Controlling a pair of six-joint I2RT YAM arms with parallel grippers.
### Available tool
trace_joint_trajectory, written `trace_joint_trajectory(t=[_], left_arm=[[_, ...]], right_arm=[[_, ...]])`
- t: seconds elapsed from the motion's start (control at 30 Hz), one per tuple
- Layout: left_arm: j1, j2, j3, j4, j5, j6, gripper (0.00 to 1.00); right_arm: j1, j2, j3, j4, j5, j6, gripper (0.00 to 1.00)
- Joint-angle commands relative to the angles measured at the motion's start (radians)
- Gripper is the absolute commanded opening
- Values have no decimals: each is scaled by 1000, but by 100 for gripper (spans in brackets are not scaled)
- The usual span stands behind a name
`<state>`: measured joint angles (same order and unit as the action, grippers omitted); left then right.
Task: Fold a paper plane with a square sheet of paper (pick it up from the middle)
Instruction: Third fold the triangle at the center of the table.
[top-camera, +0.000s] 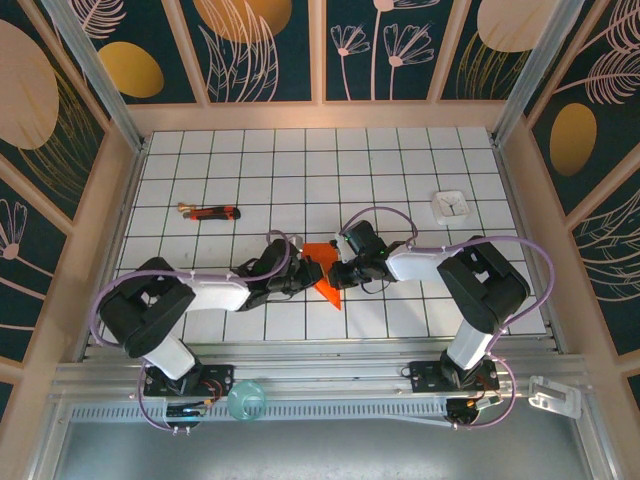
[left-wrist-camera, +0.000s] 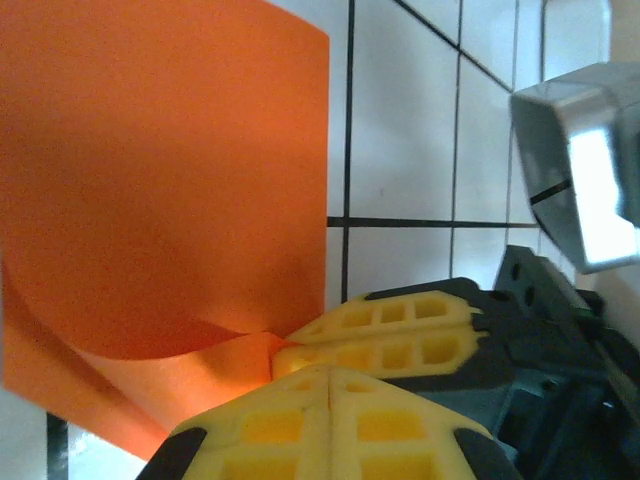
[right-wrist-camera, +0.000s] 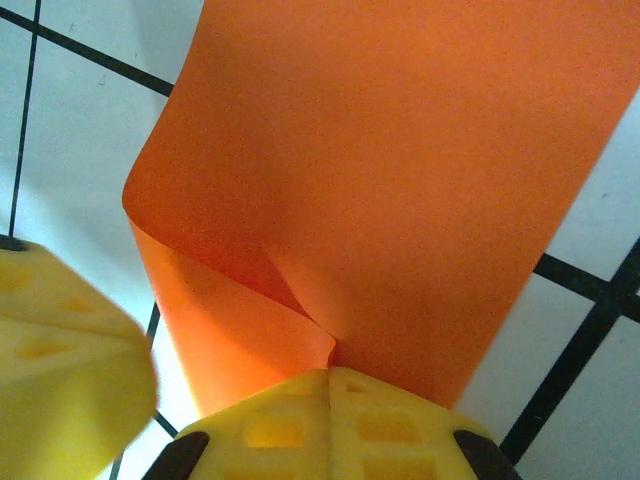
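Where the two arm bases sit on the near rail, a small teal round object rests between them, closer to the left base. Past the rail, both arms reach inward and meet over the middle of the white gridded worktop. The left fingers are pressed together, tips right at the edge of the square sheet of paper; whether any paper is nipped between them cannot be told. The right fingers are clamped on the sheet, which puckers into a small crease where it enters their tips. The two sets of fingers sit just beside each other at that spot. The sheet is curled over on itself, an upper layer bowing above a lower one, with one pointed corner lying toward the near edge in the top view. Farther out, a thin red-and-black stick tool lies to the left and a small white square object to the right, both well apart from the paper.
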<state>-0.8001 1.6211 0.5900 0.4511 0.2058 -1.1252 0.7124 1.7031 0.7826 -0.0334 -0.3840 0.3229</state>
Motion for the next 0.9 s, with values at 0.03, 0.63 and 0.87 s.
trace_joint_trajectory(t=[0.03,0.63,0.87], left_arm=[[4,41,48,-61,22,52,0],[5,55,5,-173,-26,115,0],[5,-42,34,-176,-35,120,0]], right_arm=[[-7,60,-45,-101,80,-13,0],[-8,62,-46,-99,80,-12,0],[-9,63,-44,-101,80,-14,0]])
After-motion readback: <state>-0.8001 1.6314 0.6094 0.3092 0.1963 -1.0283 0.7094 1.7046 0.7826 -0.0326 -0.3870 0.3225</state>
